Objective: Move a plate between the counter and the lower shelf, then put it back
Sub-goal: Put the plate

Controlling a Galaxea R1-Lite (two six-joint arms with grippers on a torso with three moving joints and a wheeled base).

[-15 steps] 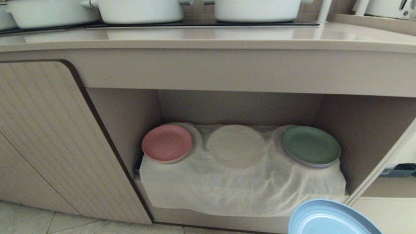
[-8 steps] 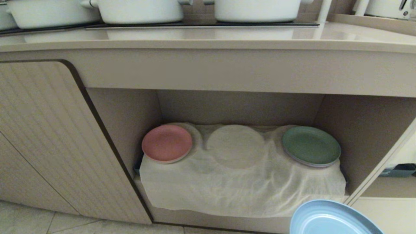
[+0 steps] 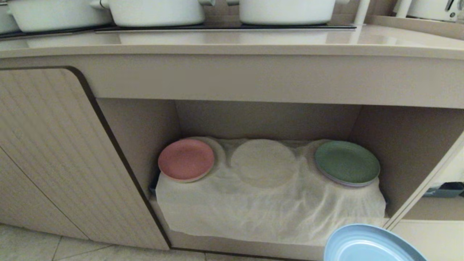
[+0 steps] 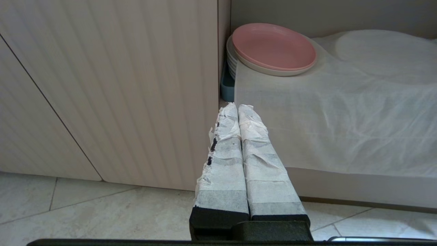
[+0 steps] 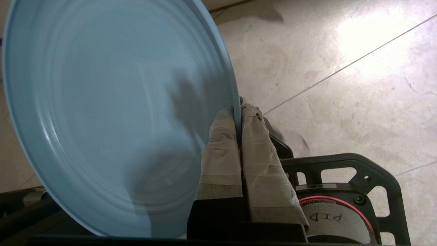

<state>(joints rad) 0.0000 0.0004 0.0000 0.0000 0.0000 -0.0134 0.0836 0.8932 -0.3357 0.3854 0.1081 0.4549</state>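
- Far left, the ribbed beige cabinet door [image 3: 54, 152] stands shut, its curved dark edge running down beside the open niche, with pale floor tiles [image 3: 29, 243] under it.
- The left gripper [image 4: 237, 108] hangs low in front of that door, just before the left corner of the niche; its two tape-wrapped fingers [image 4: 223, 160] are pressed flat together with nothing between them.
- Along the top runs the long smooth beige counter [image 3: 232, 47], with white pots [image 3: 156, 12] standing on a black glass hob panel [image 3: 224, 27] at the back.
- Under it opens the lower shelf [image 3: 145, 127], a beige niche whose floor is covered by a wrinkled white cloth [image 3: 268, 214] draped over three round humps.
- On the left hump sits a round pink plate [image 3: 186, 159], lying on top of a stack of pale plates seen edge-on from the left wrist view.
- The middle hump [image 3: 263, 163] shows only cloth.
- On the right hump lies a round green plate [image 3: 347, 162], slightly tilted towards the front.
- Low at the right, outside the niche and in front of its right corner, the round light-blue matte plate [image 3: 369, 244] is held up off the tiled floor.
- The right gripper [image 5: 239, 109] has its taped fingers [image 5: 222, 150] clamped tight on that plate's raised rim, one finger either side of the edge.
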